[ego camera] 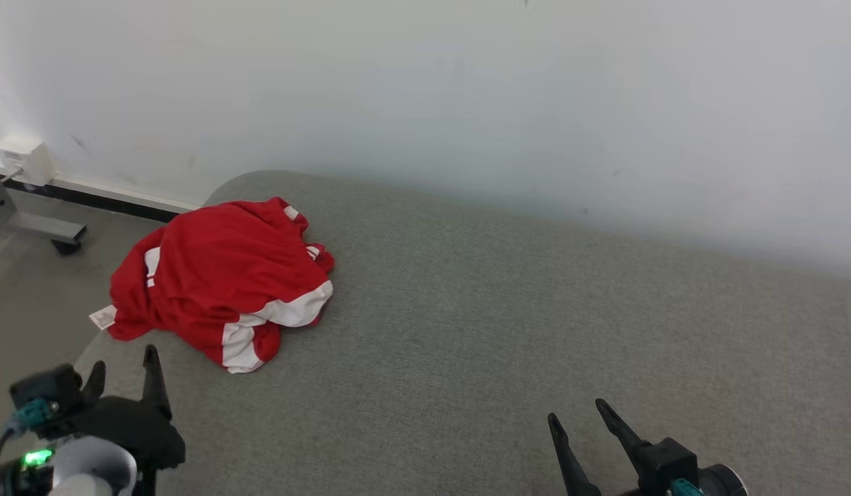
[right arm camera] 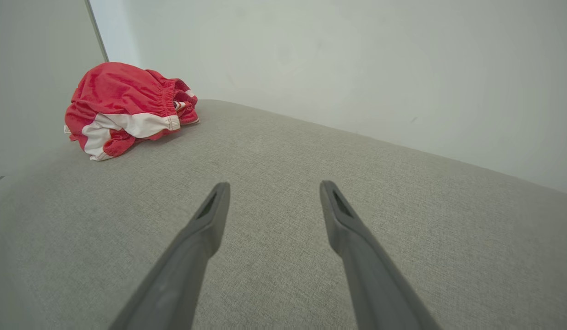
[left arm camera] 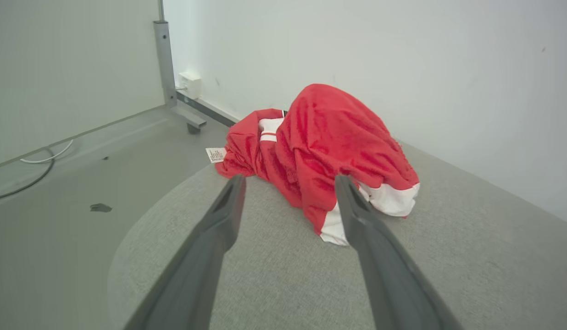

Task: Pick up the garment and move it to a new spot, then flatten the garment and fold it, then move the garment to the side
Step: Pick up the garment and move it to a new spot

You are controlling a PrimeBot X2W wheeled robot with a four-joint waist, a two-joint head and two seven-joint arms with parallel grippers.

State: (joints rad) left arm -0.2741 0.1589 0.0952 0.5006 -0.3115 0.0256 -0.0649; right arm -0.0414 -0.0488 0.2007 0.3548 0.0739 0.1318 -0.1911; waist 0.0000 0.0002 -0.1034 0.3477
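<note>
Hovering my left tool [ego camera: 124,362] spread, empty, red garment [ego camera: 219,279] just ahead | my right tool [ego camera: 576,410] spread, empty, garment well ahead-left

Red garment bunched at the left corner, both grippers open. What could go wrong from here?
1. The garment sits right at the rounded corner of the grey cushion; a nudge from the left gripper could push it off onto the floor.
2. It is heaped in layers, so a pinch may catch one layer and lift it twisted.
3. The right gripper is far from it, so a two-handed grab likely needs a long reach.
</note>
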